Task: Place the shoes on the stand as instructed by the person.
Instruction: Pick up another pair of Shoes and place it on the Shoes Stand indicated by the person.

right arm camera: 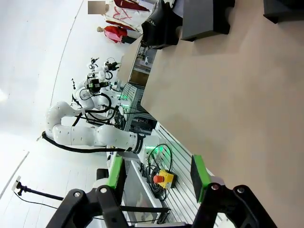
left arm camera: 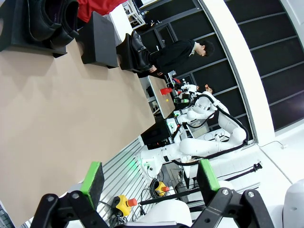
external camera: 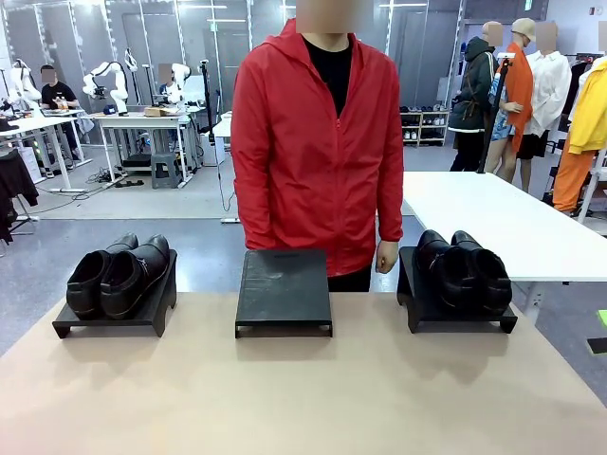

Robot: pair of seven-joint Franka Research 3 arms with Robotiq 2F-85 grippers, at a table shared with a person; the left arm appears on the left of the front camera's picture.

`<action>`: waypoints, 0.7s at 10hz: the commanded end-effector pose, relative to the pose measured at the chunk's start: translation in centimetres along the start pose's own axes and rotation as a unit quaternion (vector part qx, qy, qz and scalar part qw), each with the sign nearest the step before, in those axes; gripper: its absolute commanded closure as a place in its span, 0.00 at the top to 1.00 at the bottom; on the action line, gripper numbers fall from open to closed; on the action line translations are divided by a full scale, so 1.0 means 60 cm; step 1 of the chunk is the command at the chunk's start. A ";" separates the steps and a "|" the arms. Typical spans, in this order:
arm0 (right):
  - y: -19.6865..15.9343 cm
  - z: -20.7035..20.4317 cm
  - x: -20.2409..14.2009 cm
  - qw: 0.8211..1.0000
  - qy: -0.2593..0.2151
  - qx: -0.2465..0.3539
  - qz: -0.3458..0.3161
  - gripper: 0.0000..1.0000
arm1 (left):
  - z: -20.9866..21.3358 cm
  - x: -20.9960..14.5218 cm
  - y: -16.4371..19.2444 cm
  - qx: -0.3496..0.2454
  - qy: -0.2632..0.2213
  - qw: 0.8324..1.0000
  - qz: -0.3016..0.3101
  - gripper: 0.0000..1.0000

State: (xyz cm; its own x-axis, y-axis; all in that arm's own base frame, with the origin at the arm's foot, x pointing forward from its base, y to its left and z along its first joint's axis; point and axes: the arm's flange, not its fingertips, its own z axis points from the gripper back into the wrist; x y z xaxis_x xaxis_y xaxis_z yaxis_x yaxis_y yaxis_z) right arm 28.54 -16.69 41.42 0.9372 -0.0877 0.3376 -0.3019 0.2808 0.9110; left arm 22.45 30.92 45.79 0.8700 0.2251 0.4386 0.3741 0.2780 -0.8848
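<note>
Two pairs of glossy black rounded-toe shoes: left pair (external camera: 119, 273) sitting on left stand (external camera: 114, 318), right pair (external camera: 465, 268) sitting on right stand (external camera: 460, 318). Stands are matte black, flat, sloped w/ low feet. Middle stand (external camera: 284, 289) is sitting bare betw. them, all in a row at far edge of tan smooth table (external camera: 303, 398). Person (external camera: 318, 142) in shiny red zip jacket is standing just behind middle stand, arms hanging down. Left gripper (left arm camera: 149, 183) is hanging off near edge of table, green pads apart, holding nothing. Right gripper (right arm camera: 156, 178) likewise: pads wide apart, nothing betw. them.
</note>
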 end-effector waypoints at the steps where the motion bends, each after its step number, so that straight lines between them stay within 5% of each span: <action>1: 0.005 -0.002 -0.002 1.000 -0.003 0.004 0.000 0.70 | -0.001 -0.004 -0.004 -0.006 0.001 1.000 -0.013 1.00; 7: 0.005 -0.002 -0.002 1.000 -0.003 0.004 0.000 0.70 | -0.001 -0.004 -0.004 -0.006 0.001 1.000 -0.013 1.00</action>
State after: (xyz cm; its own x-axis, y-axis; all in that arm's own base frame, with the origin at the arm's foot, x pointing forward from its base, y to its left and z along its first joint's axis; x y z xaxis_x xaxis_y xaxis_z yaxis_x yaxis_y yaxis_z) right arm 28.48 -16.67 41.33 0.9378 -0.0890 0.3356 -0.2998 0.2802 0.9119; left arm 22.45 30.92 45.79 0.8700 0.2251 0.4386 0.3741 0.2780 -0.8847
